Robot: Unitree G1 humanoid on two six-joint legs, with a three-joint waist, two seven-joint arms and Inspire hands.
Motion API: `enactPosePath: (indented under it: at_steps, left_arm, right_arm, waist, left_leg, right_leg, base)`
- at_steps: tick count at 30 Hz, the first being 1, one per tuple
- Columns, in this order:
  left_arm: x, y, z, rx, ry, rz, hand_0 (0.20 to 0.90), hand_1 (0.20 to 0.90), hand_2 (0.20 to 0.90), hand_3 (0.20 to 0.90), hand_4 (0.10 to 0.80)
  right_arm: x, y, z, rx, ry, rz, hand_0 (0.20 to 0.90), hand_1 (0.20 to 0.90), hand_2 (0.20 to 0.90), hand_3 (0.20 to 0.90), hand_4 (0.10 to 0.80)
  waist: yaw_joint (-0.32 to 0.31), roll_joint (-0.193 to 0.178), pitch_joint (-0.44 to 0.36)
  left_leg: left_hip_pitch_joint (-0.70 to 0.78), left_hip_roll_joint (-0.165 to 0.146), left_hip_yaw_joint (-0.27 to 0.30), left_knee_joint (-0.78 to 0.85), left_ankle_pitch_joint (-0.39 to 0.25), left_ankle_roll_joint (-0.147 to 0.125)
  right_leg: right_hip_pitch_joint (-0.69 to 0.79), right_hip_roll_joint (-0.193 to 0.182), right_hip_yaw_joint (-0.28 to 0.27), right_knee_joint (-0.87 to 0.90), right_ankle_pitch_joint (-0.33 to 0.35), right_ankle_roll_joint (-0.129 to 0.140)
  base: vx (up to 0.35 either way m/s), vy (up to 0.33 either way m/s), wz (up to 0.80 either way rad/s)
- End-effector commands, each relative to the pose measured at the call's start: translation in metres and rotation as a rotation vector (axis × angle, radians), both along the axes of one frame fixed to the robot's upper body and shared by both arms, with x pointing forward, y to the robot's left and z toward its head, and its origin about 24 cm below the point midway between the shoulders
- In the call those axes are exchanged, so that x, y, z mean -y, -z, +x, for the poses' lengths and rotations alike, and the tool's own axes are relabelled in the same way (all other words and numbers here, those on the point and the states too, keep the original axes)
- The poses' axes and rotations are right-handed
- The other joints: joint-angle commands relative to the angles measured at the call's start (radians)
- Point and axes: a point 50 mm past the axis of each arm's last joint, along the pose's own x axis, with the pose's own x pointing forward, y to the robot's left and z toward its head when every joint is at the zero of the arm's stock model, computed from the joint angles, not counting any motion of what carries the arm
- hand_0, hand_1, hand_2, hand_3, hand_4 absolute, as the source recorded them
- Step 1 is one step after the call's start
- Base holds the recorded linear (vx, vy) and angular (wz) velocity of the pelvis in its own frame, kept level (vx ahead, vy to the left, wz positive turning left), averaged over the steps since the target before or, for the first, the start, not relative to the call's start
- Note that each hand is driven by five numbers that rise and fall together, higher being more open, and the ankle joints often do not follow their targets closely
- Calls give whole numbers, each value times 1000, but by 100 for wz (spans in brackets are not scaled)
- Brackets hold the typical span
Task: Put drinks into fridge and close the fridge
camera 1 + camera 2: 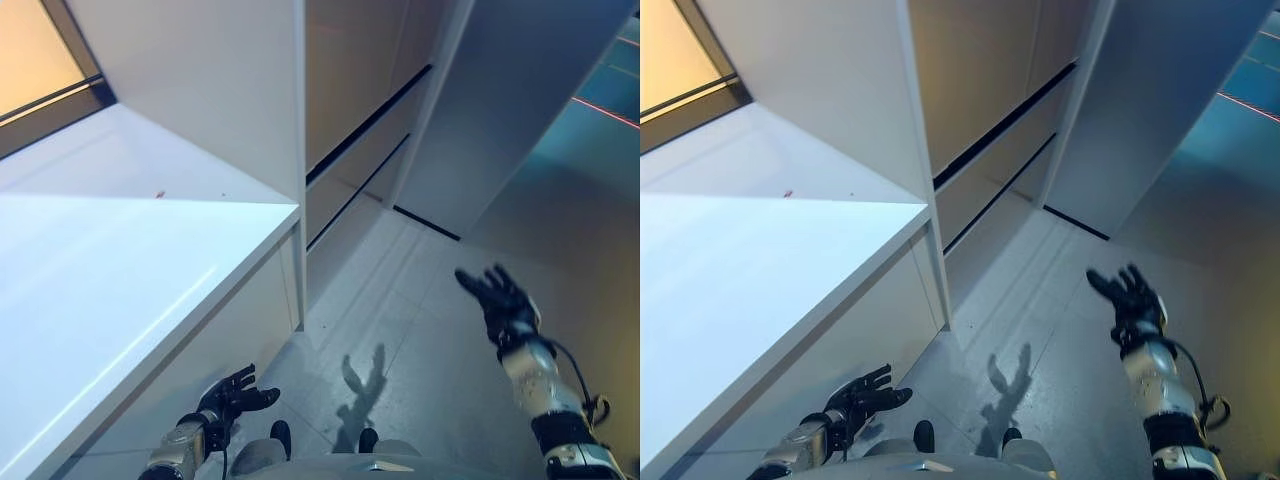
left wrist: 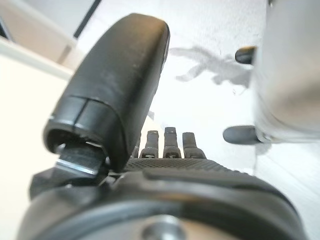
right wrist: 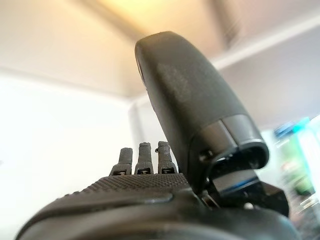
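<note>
No drink shows in any view. A tall white cabinet front with dark horizontal gaps stands ahead, next to a plain white panel on its right; I cannot tell which is the fridge. My right hand is raised over the floor in front of that panel, fingers spread and empty. My left hand hangs low beside the white counter, fingers relaxed and empty. Both wrist views show straight fingers with nothing held.
The white counter fills the left side, its corner jutting toward the cabinet. A white upright panel rises from the counter's far end. Grey tiled floor runs between counter and cabinet. A blue-lit area lies at the far right.
</note>
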Motion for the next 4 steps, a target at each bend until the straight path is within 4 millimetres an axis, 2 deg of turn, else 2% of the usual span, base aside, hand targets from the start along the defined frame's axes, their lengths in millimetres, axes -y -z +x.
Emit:
enactPosePath:
  at_steps: [1,2,3,4]
  left_arm:
    - [-8,0,0,5,-7,-1,900,900,900,900,800]
    - [-8,1,-2,-9,-2,0,900,900,900,900,800]
    - [-9,3,-7,-25,0,-1,900,900,900,900,800]
    - [-9,4,-10,-38,0,-2,900,900,900,900,800]
  right_arm:
    - [0,4,5,-24,-126,-47,900,900,900,900,800]
    - [-3,18,-8,-113,-137,-29,900,900,900,900,800]
    - [-8,40,-33,-222,-163,-3,900,900,900,900,800]
    - [-13,52,-48,-296,-186,18,900,900,900,900,800]
  waist:
    - [10,25,-34]
    - [11,25,-35]
    - [13,25,-36]
    - [14,26,-37]
  left_leg:
    - [36,-47,39,-19,-99,49]
    - [39,-46,39,-21,-98,50]
    - [41,-45,38,-22,-99,50]
    - [43,-44,37,-22,-99,50]
  right_leg:
    - [-29,79,-45,24,-16,-22]
    - [-25,81,-45,23,-18,-24]
    - [-21,83,-49,23,-22,-26]
    - [-17,84,-51,23,-24,-27]
  base:
    - [0,-31,-4]
    - [7,-33,0]
    - [13,-38,1]
    - [0,0,0]
